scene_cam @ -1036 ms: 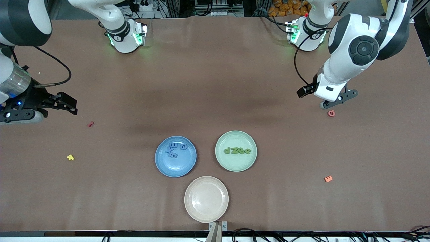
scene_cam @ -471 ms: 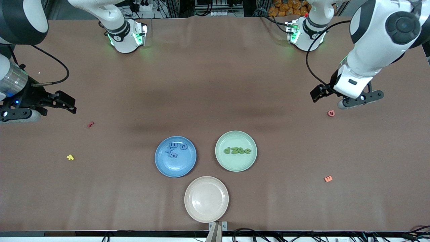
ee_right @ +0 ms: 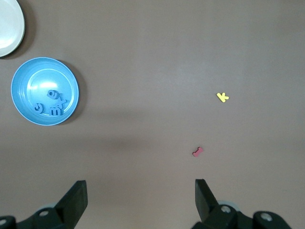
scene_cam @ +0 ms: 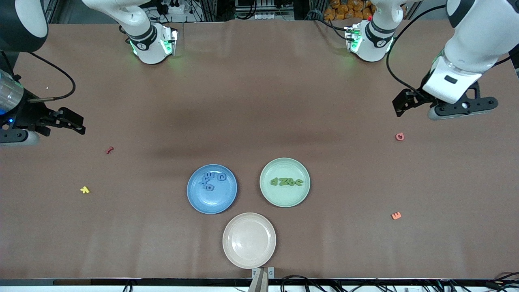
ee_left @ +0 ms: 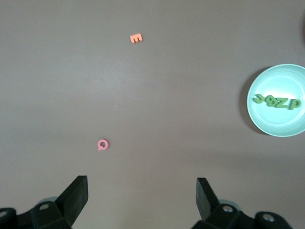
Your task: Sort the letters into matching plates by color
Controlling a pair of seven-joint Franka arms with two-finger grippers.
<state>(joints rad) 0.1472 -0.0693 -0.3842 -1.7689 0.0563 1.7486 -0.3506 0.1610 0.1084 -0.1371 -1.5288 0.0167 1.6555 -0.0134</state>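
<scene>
The blue plate (scene_cam: pixel 212 198) holds several blue letters (scene_cam: pixel 211 180). The mint green plate (scene_cam: pixel 285 196) beside it holds several green letters (scene_cam: pixel 287 182) in a row. My left gripper (scene_cam: pixel 462 109) is open and empty, up over the bare table at the left arm's end; its wrist view (ee_left: pixel 141 183) shows the green plate (ee_left: pixel 279 78) and green letters (ee_left: pixel 276 101). My right gripper (scene_cam: pixel 18 137) is open and empty over the right arm's end of the table; its wrist view (ee_right: pixel 140 183) shows the blue plate (ee_right: pixel 28 78) and blue letters (ee_right: pixel 51 102).
An empty beige-pink plate (scene_cam: pixel 249 240) lies nearest the front camera. A pink letter (scene_cam: pixel 399 136) and an orange E (scene_cam: pixel 396 215) lie toward the left arm's end. A red letter (scene_cam: pixel 109 149) and a yellow letter (scene_cam: pixel 84 189) lie toward the right arm's end.
My left gripper has risen and moved from over the pink letter toward its end of the table. My right gripper has drawn back a little toward its end. The letters and plates have not moved.
</scene>
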